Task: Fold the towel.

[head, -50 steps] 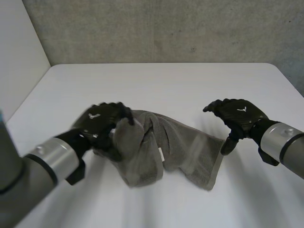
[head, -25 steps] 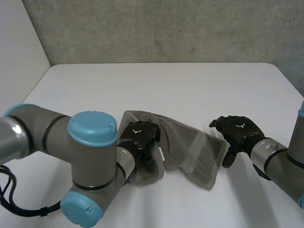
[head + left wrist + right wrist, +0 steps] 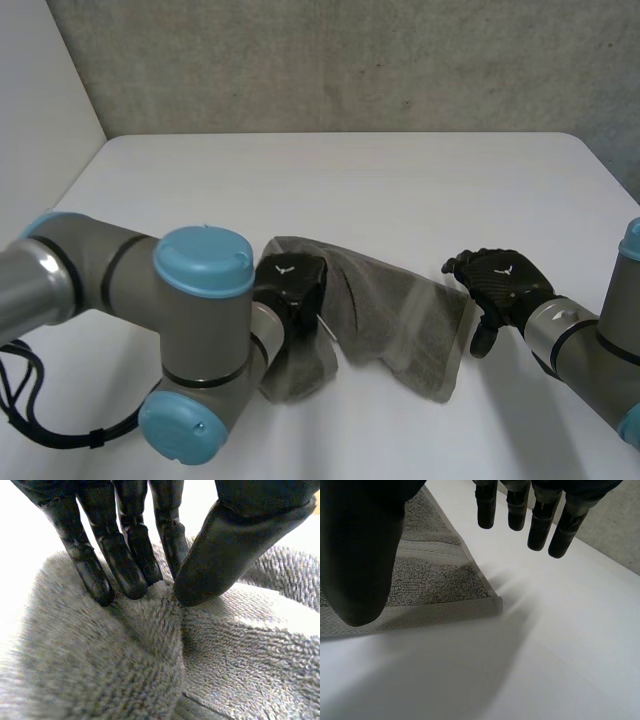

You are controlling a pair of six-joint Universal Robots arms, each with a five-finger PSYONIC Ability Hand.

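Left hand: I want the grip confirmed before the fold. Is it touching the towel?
Touching. In the left wrist view the left hand pinches a ridge of the towel between fingers and thumb.

The towel (image 3: 400, 320) lies bunched on the near middle of the table (image 3: 350, 180). The left hand (image 3: 290, 285) sits on the towel's left part, its fingertips (image 3: 122, 565) and thumb pinching a ridge of cloth. The right hand (image 3: 497, 280) is just beside the towel's right edge, with the towel's corner below its thumb.
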